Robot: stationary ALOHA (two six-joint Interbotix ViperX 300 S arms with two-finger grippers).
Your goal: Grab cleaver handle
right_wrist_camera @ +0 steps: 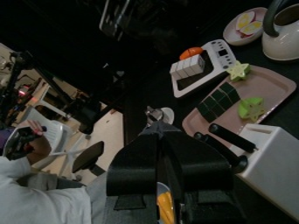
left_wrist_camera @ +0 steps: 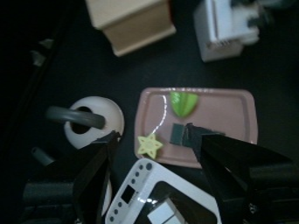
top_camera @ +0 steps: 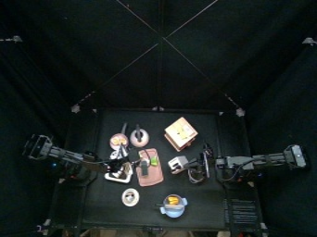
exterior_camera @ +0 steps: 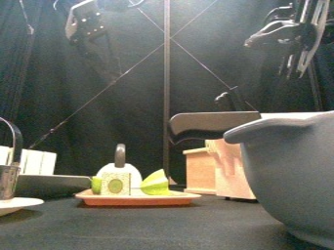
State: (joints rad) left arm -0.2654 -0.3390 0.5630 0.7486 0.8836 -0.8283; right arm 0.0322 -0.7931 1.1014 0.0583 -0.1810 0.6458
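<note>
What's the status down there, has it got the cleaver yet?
Left gripper: jaws wide open, above pink tray. Cleaver across blue pot, not held. Right arm idle on its side. Star piece beside dark green block.

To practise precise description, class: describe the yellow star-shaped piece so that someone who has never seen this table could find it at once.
Find the pink tray in the middle of the black table. At one corner of it sits the star-shaped piece. It is the only yellow, pointed shape there; its neighbours on the tray are a green piece and a dark green block.
</note>
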